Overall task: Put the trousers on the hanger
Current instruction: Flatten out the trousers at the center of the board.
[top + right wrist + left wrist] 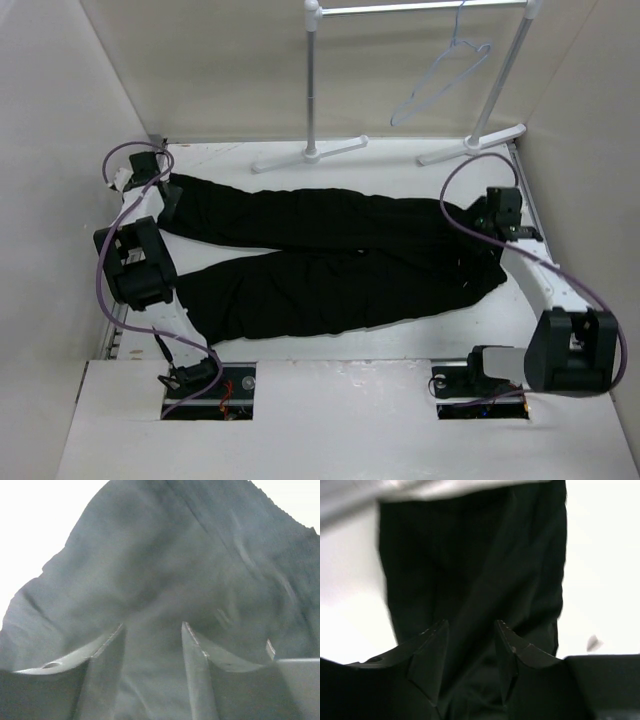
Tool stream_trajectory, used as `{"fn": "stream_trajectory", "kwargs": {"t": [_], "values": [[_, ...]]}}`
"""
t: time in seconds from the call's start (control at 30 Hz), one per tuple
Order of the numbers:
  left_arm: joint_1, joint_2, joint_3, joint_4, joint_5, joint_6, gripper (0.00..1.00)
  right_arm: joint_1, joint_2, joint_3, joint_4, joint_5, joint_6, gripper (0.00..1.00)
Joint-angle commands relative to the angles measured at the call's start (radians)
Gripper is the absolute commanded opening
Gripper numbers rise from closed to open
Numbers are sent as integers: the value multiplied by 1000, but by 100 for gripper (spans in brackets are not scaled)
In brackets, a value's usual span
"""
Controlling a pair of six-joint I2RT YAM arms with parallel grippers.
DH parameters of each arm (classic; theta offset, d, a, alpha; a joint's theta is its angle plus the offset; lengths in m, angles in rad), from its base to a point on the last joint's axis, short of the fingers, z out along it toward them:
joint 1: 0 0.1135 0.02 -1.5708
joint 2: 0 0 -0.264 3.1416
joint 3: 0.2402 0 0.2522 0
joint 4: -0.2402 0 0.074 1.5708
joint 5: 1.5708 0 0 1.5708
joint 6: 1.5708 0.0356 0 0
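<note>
Only overhead shows the hanger; wrist views show left gripper and right gripper parted over the trousers.

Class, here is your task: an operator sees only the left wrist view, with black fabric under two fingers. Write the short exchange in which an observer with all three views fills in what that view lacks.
Operator: Where is the hanger?
Observer: The hanger hangs bare and tilted on the rail of the white stand, beyond the trousers.
Operator: And the other arm?
Observer: The right gripper is open, low over the waist end of the trousers.
</note>
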Motion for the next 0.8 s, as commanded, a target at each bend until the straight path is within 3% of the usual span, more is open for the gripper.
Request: {"fn": "stream_trajectory", "kwargs": {"t": [0.0,0.17,0.37,0.57,0.67,0.77], "values": [[43,15,54,-39,-59,65,40,-62,118,160,139,-18,-68,59],[60,57,75,-39,-47,108,43,-165,357,329,145,-13,-99,70],[57,94,97,-46,-41,176,44,-237,554,438,81,7,-130,69],[71,103,91,-48,-36,196,44,-250,660,510,84,-76,-130,69],[74,103,81,-42,-30,210,45,-250,672,511,104,-84,-130,66],[74,101,69,-39,-24,220,45,-248,695,524,107,-105,-128,55]]}}
